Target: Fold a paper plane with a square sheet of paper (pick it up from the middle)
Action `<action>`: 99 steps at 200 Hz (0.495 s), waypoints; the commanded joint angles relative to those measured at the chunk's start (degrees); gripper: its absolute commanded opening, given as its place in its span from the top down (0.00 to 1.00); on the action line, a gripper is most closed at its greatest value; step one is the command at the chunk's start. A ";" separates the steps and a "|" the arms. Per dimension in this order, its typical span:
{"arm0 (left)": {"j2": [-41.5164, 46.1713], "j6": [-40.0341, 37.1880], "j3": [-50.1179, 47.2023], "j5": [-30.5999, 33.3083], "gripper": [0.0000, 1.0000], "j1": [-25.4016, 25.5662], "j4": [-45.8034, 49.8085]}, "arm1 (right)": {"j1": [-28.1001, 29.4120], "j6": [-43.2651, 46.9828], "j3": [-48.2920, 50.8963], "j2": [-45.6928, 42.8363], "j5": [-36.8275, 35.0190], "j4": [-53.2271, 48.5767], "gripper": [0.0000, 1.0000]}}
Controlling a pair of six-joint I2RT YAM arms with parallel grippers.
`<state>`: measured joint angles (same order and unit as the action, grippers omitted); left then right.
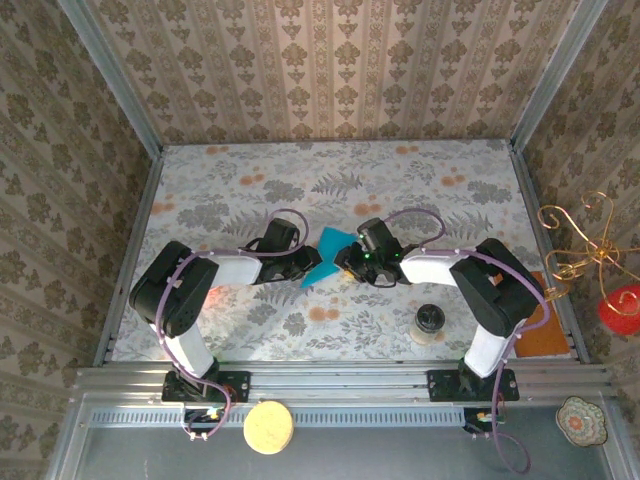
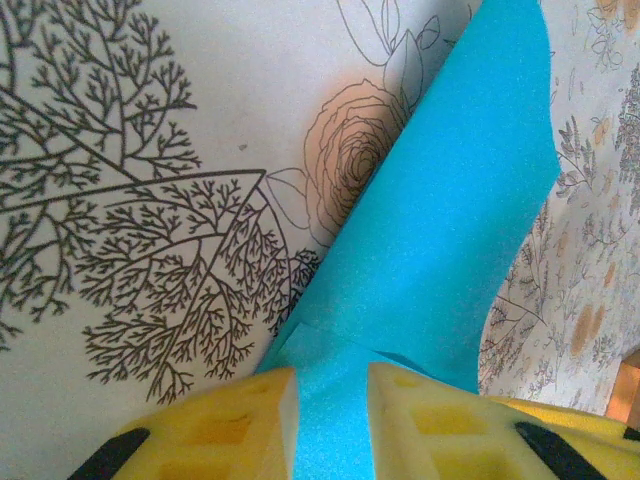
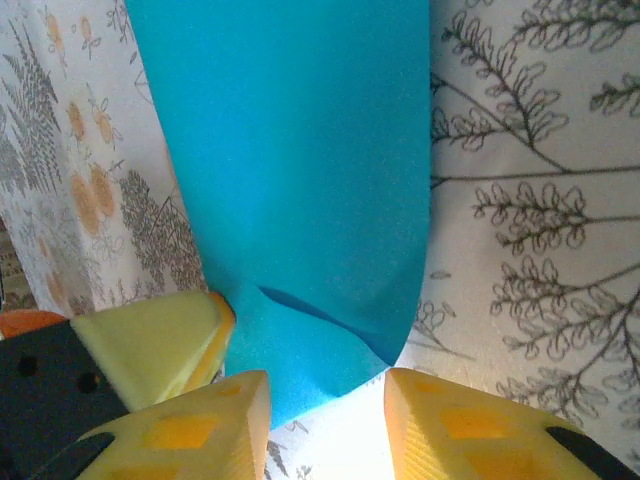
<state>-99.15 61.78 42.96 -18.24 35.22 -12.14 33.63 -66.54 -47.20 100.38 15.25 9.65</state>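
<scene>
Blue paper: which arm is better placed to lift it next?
Probably left: the paper fills the gap of the left gripper; the right gripper straddles only a corner, table showing between.

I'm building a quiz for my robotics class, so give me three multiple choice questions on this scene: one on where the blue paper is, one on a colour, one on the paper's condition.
1. Where is the square sheet of paper? A between the left hand and right hand; B by the far wall; C on the front rail.
2. The fingers are: A red; B yellow; C green.
3. The sheet is: A balled up; B torn in two; C one bent piece.
A, top view shows it; B, both wrist views; C, it curves unbroken.
</scene>
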 commanded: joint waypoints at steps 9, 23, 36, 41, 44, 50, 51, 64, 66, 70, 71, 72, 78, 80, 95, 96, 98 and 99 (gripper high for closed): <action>-2.46 0.36 -2.53 0.75 0.73 0.02 5.53 | -0.32 -1.81 0.02 2.04 -0.15 3.02 0.64; -2.45 0.38 -2.62 0.66 0.72 0.02 5.46 | -0.40 -2.05 -0.01 2.43 0.09 2.80 0.65; -2.45 0.36 -2.70 0.59 0.73 -0.06 5.42 | -0.40 -2.78 0.41 2.55 0.14 3.12 0.65; -2.45 0.36 -2.78 0.66 0.73 -0.07 5.37 | -0.40 -3.04 0.64 2.54 0.10 3.31 0.65; -2.40 0.36 -2.79 0.66 0.73 -0.07 5.37 | -0.40 -3.18 0.76 2.48 0.01 3.28 0.65; -2.36 0.38 -2.88 0.75 0.73 -0.07 5.31 | -0.40 -3.50 1.07 2.25 -0.35 3.24 0.65; -2.36 0.41 -2.84 0.75 0.73 -0.07 5.30 | -0.40 -3.50 1.11 2.22 -0.37 3.21 0.65; -2.36 0.43 -2.88 0.66 0.73 -0.07 5.13 | -0.40 -3.60 1.54 1.85 -0.96 3.19 0.64; -2.29 0.44 -2.88 0.60 0.73 -0.07 5.11 | -0.47 -3.57 1.57 1.84 -0.99 3.18 0.64; -2.27 0.37 -2.88 0.58 0.73 -0.07 5.11 | -0.49 -3.59 1.67 1.84 -1.01 3.24 0.64; -2.27 0.41 -2.88 0.57 0.73 -0.07 5.11 | -0.49 -3.59 1.71 1.84 -1.01 3.30 0.64; -2.27 0.43 -2.88 0.57 0.73 -0.07 5.11 | -0.49 -3.64 1.74 1.88 -1.01 3.33 0.64; -2.23 0.40 -2.88 0.57 0.73 -0.07 5.06 | -0.58 -3.96 1.92 2.06 -0.77 3.85 0.65; -2.19 0.48 -2.88 0.57 0.73 -0.07 5.08 | -0.58 -4.06 2.04 2.14 -0.64 4.25 0.65; -2.03 0.36 -2.88 0.57 0.73 -0.07 5.10 | -0.67 -5.07 2.64 3.19 0.60 7.32 0.67; -2.02 0.36 -2.88 0.57 0.73 -0.07 5.10 | -0.67 -5.12 2.64 3.26 0.63 7.49 0.67; -2.01 0.36 -2.88 0.57 0.73 -0.07 5.11 | -0.67 -5.27 2.64 3.40 0.70 7.82 0.68; -1.97 0.36 -2.88 0.57 0.73 -0.07 5.07 | -0.67 -5.31 2.68 3.46 0.73 7.96 0.68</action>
<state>-99.15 61.78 42.65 -18.44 35.16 -12.73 33.34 -69.63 -45.98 102.21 15.46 13.89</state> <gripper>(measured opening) 0.274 0.340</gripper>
